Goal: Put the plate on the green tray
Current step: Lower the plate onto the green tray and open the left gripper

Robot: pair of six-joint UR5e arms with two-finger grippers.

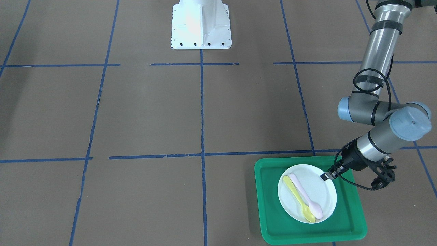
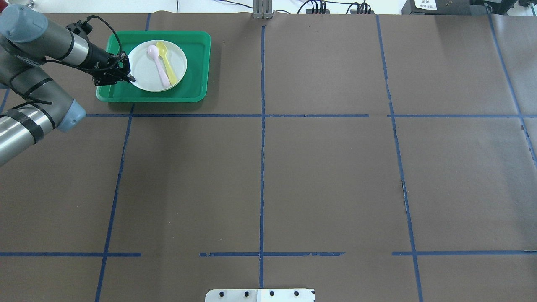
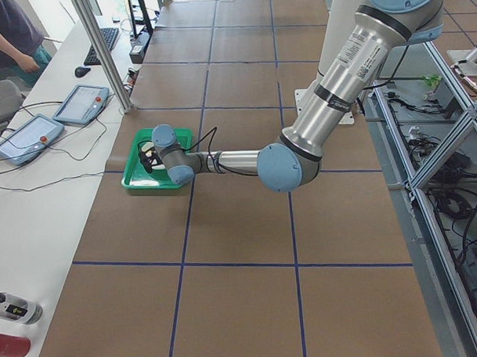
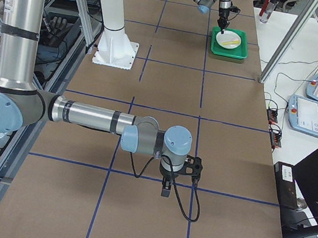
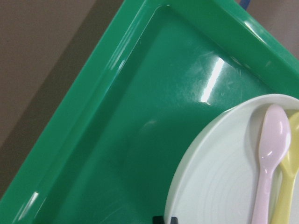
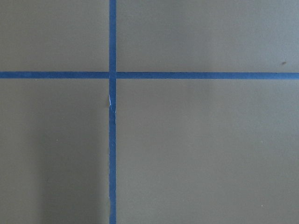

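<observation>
Presently, the white plate [image 1: 324, 191] is held by its rim over the green tray [image 1: 351, 212], which sits at the far left corner of the table [image 1: 153, 112] as seen from the robot. A pink spoon [image 1: 306, 196] and a yellow spoon [image 1: 298, 198] lie side by side on the plate. The left gripper [image 1: 325, 176] meets the plate's rim, its fingers [image 5: 160, 219] drawn to a narrow gap that straddles that rim. The right gripper [image 4: 165, 190] hangs over blue tape lines [image 6: 112, 140], well apart from the tray; how far its fingers stand open cannot be told.
</observation>
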